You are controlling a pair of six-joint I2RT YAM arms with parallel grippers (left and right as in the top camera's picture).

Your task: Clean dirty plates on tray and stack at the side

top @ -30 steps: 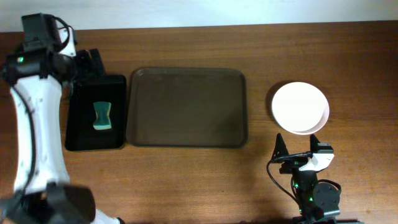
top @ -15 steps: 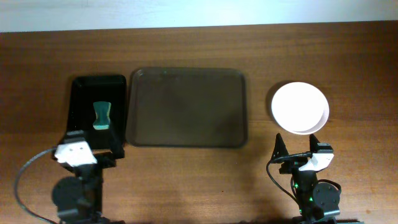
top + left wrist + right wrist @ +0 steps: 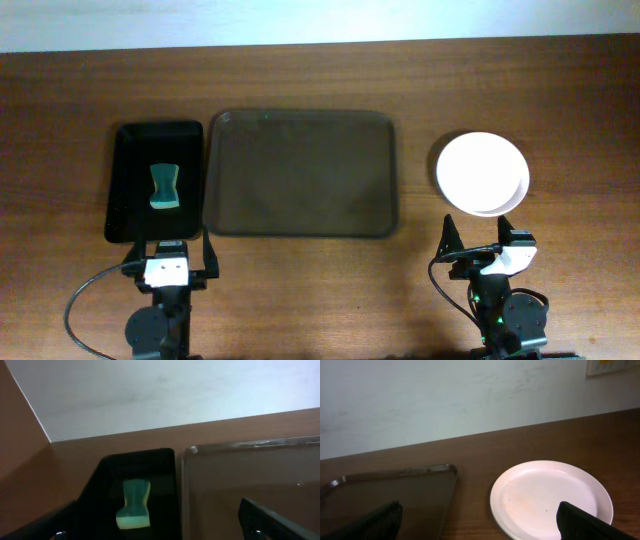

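The white plates [image 3: 482, 173] sit stacked on the table right of the large dark brown tray [image 3: 300, 172]; the stack also shows in the right wrist view [image 3: 550, 497] with faint brownish marks. The tray holds nothing, and its rim shows in the right wrist view [image 3: 395, 472] and the left wrist view [image 3: 250, 445]. My left gripper [image 3: 168, 255] is open and empty near the table's front edge, below the black tray. My right gripper [image 3: 485, 245] is open and empty just in front of the plate stack.
A smaller glossy black tray [image 3: 130, 190] stands left of the brown tray and holds a green sponge [image 3: 164, 187], also seen in the left wrist view [image 3: 134, 505]. A pale wall runs along the table's far edge.
The left arm has pulled back from over the black tray to the table's front edge and shifted a little right. The right arm, plates and trays have not moved.
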